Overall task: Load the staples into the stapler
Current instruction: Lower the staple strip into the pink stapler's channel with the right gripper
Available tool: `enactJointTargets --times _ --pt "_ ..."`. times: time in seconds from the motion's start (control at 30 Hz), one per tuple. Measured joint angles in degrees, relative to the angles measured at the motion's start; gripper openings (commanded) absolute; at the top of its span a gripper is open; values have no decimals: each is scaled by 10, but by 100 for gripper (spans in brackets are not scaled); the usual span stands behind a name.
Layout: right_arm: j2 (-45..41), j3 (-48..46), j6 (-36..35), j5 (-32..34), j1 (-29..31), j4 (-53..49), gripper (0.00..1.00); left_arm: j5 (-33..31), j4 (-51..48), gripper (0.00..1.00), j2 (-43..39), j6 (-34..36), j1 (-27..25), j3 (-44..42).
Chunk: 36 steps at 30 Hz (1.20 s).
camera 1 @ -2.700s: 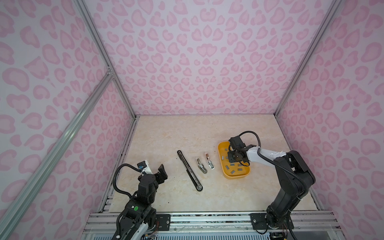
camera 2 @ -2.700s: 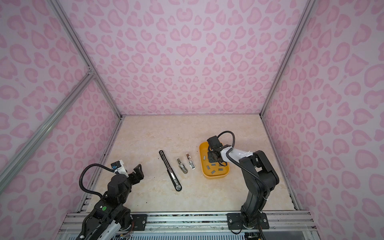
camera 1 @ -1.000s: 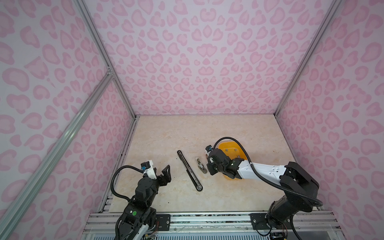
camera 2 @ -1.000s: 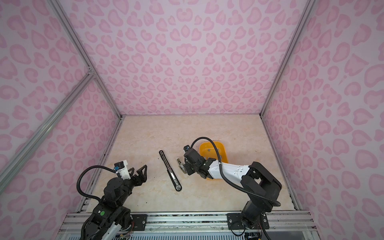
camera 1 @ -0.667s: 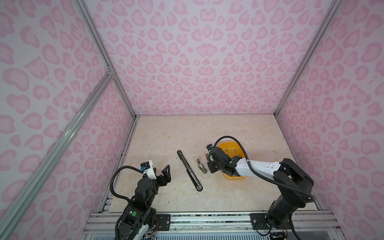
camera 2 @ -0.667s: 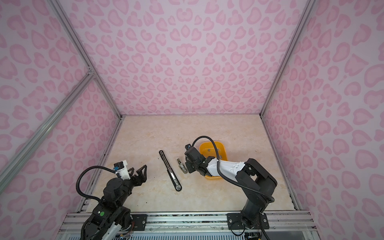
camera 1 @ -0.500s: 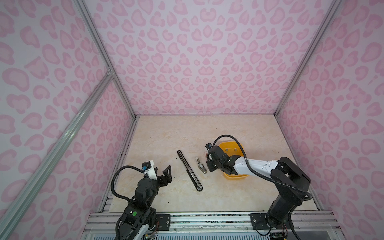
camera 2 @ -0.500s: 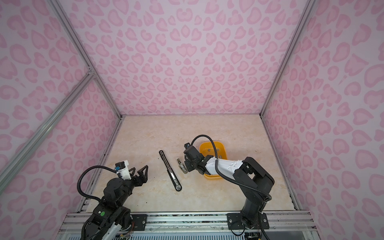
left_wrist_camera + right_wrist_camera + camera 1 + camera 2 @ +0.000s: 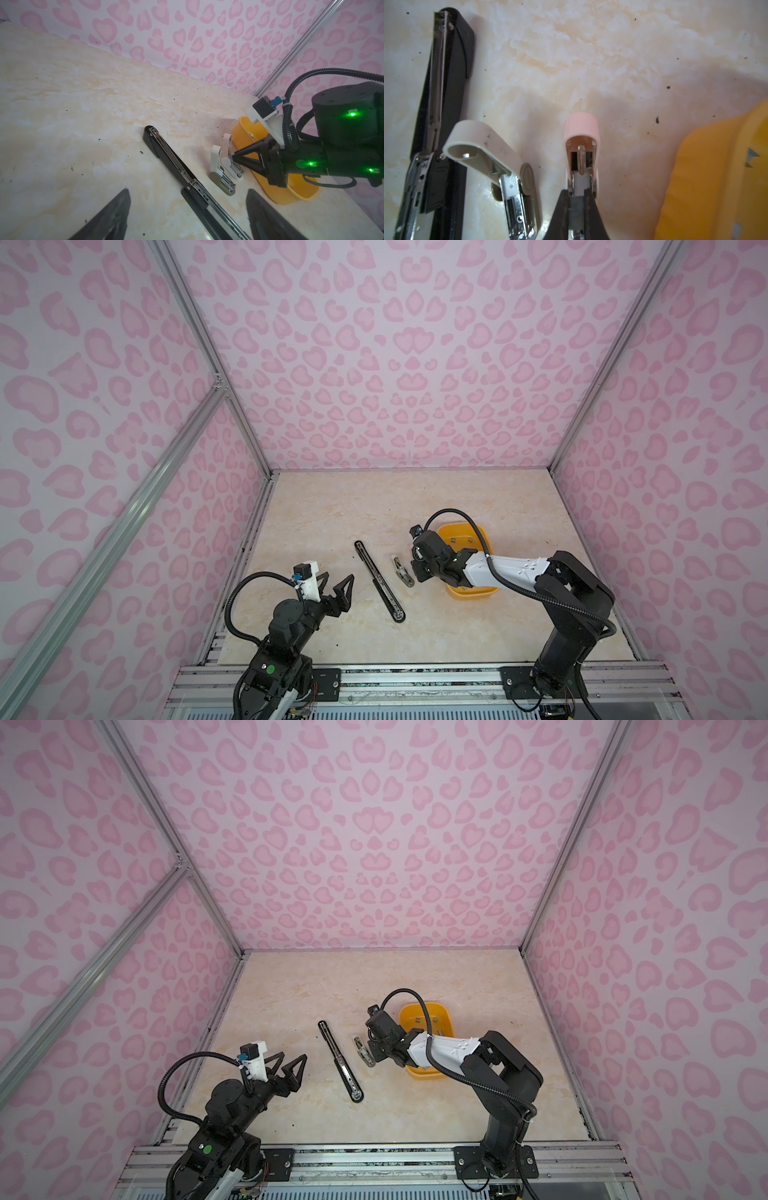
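My right gripper [image 9: 576, 207] is shut on a flat grey strip of staples [image 9: 576, 204], held right at the open metal channel of a small pink stapler [image 9: 581, 133] lying on the table. In both top views the right gripper [image 9: 417, 568] [image 9: 374, 1048] hides that pink stapler. More staples [image 9: 457, 538] [image 9: 750, 160] lie in the yellow tray [image 9: 484, 533] [image 9: 446, 1017]. Beside the pink one lie an open beige stapler [image 9: 483, 141] [image 9: 402, 571] and a long black stapler [image 9: 378, 580] [image 9: 166, 153]. My left gripper [image 9: 336, 585] [image 9: 188, 193] is open and empty, near the front left.
The yellow tray [image 9: 716, 176] sits directly right of the small staplers, under my right forearm. Pink patterned walls enclose the table on three sides. A metal rail [image 9: 415, 680] runs along the front edge.
Over the last seconds my right gripper left the yellow tray and came over the small staplers with the strip; in the last second it edged slightly back. The left arm moved a short way and rose a little.
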Motion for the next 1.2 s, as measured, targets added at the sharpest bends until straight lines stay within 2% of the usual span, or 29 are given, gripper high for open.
enactJointTargets --times 0.2,0.67,1.2 --pt "6 1 5 -1 -6 -7 0 -1 0 86 14 0 0 0" --pt "-6 -6 10 -8 -4 -10 0 -16 -1 85 -21 -3 0 0" --pt "-8 -7 22 17 10 -13 0 -26 -5 85 -28 -7 0 0"
